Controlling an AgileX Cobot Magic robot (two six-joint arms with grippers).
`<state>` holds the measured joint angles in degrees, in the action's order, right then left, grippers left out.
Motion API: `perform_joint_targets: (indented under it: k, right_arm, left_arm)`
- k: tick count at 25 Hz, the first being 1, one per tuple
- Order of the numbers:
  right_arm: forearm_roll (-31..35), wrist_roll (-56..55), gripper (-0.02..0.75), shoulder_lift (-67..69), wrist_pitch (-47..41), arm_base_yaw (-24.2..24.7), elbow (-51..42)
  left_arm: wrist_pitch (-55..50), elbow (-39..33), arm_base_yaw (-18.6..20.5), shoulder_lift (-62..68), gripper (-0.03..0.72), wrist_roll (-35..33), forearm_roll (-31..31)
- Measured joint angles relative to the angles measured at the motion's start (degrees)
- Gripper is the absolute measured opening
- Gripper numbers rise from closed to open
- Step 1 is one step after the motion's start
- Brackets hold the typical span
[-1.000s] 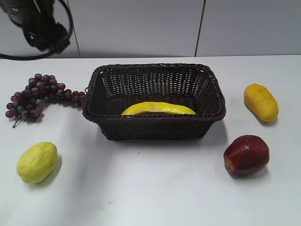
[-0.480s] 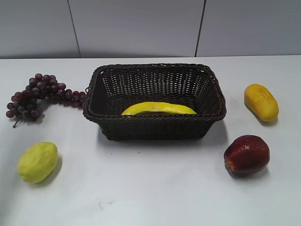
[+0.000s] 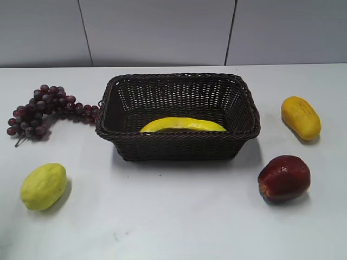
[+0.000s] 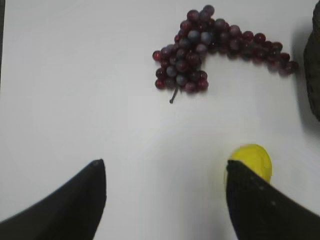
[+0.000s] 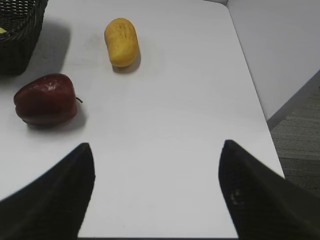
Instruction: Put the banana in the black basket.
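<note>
The banana (image 3: 182, 125) is long, curved and bright yellow. It lies inside the black basket (image 3: 177, 140), a dark woven wicker basket in the middle of the table. The basket's edge also shows in the left wrist view (image 4: 314, 75) and in the right wrist view (image 5: 17, 40). No arm shows in the exterior view. My left gripper (image 4: 165, 167) is open and empty above bare table, left of the basket. My right gripper (image 5: 156, 150) is open and empty above bare table, right of the basket.
A bunch of dark red grapes (image 3: 40, 108) (image 4: 205, 47) lies left of the basket. A yellow-green lemon-like fruit (image 3: 43, 186) (image 4: 252, 160) sits front left. A red apple (image 3: 284, 177) (image 5: 46, 98) and an orange-yellow oval fruit (image 3: 301, 117) (image 5: 121, 41) lie right. The table's right edge (image 5: 255, 95) is close.
The left arm, seen at the top left of the exterior view one second ago, has left that view. The banana and basket have not moved.
</note>
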<state>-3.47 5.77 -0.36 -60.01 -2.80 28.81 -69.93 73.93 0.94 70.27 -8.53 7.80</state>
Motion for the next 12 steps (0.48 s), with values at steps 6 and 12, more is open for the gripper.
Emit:
perform_joint_targets:
  k: [6,12]
  right_arm:
    - [0.00,0.00,0.589,0.00,0.00,0.00,0.00]
    - [0.00,0.00,0.589,0.00,0.00,0.00,0.00]
  left_arm:
    - [-0.06,-15.79,0.00,-13.05,0.556,0.00,-1.84]
    - [-0.20,-29.72,0.00,-25.33,0.556,0.00,-3.07]
